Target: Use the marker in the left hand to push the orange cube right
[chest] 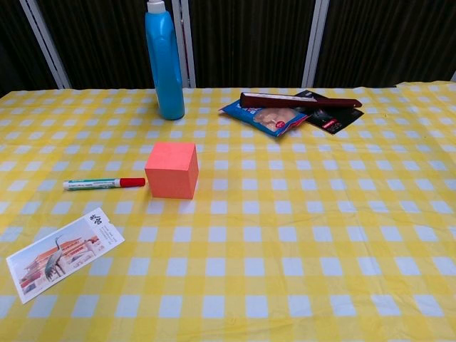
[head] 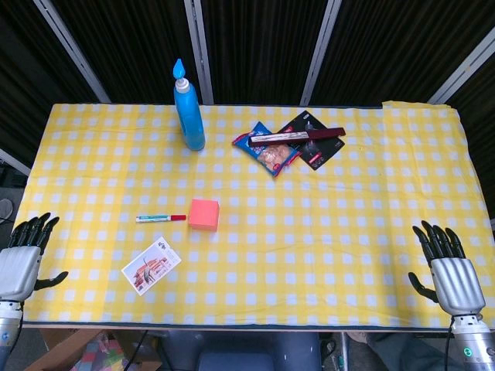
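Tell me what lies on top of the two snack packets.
A long dark red folding fan rests across the blue snack packet and the black one, covering part of both.

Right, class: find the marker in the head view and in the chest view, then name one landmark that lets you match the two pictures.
Head view: the marker lies left of centre on the checked cloth, red cap pointing at the orange cube.
Chest view: the marker lies at the left, mid-height, red cap beside the cube's left face.
Shared landmark: the blue bottle stands behind the cube in both views.
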### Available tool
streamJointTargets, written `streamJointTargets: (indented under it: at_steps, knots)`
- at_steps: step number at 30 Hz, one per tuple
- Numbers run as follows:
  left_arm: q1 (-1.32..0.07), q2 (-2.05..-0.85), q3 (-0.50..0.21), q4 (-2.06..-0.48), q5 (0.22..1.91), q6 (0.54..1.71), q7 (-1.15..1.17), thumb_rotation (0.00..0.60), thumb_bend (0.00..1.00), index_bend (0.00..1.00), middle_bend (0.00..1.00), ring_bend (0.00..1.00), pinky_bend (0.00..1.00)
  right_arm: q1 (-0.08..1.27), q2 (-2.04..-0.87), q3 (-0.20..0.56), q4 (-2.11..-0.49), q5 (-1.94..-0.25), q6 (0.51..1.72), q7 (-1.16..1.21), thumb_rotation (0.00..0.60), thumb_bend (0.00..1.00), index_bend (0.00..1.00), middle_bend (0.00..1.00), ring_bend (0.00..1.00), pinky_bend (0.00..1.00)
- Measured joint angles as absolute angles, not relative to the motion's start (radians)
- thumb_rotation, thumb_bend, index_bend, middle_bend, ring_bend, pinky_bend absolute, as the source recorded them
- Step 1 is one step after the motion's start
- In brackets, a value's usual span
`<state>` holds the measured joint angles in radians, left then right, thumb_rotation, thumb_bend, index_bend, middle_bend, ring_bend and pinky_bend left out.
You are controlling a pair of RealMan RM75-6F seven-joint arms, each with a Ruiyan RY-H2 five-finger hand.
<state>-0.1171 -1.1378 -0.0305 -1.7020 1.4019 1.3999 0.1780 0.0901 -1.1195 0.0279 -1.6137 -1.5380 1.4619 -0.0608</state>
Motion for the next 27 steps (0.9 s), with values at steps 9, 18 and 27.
streamJointTargets:
  at_steps: [9, 18, 27]
  knots:
    - [-0.120, -1.136, -0.030, -1.705, 1.396, 1.390, 0.183, 0.600, 0.11, 0.00, 0.00, 0.00, 0.00, 0.089, -1.120, 0.026, -1.613, -1.534, 1.449, -0.057, 0.600, 0.38, 0.00, 0.00, 0.00, 0.00]
    - [-0.172, -1.145, -0.066, -1.709, 1.340, 1.313, 0.198, 0.600, 0.12, 0.06, 0.00, 0.00, 0.06, 0.091, -1.119, 0.026, -1.620, -1.523, 1.438, -0.067, 0.600, 0.38, 0.00, 0.00, 0.00, 0.00]
    - [-0.327, -1.233, -0.170, -1.670, 1.158, 1.156, 0.300, 0.600, 0.21, 0.29, 0.05, 0.00, 0.09, 0.091, -1.116, 0.027, -1.622, -1.521, 1.435, -0.065, 0.600, 0.38, 0.00, 0.00, 0.00, 0.00]
